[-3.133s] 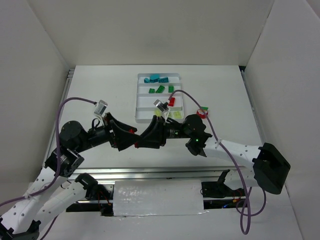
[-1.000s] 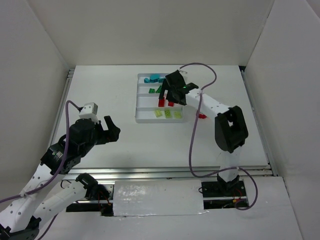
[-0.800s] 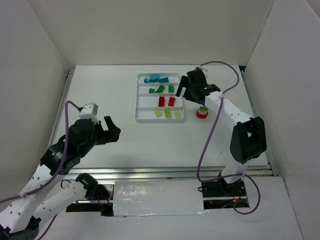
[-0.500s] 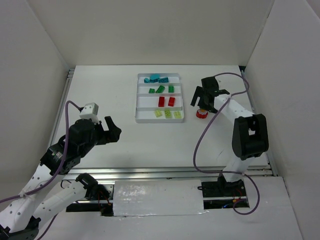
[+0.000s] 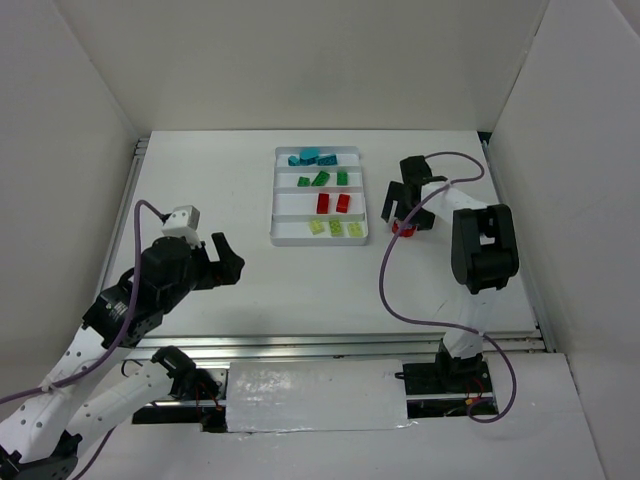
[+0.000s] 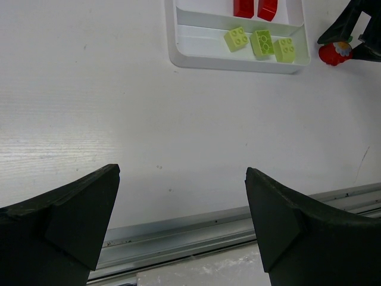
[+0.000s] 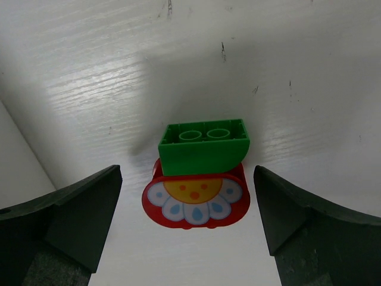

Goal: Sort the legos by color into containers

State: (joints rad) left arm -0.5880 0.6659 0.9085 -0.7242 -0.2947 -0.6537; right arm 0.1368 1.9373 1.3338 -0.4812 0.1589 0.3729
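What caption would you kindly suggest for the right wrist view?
Open right gripper hovers over a green brick abutting a red flower piece on the table.

You've got the white table (image 5: pixel 250 290) here, wood-grained and lightly scuffed. Plain white walls (image 5: pixel 300 60) box it in on three sides, and a silver metal rail (image 6: pixel 196 229) runs along its near edge.

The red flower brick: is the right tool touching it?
Apart. The right wrist view shows white table between the red flower brick and each finger of the open right tool.
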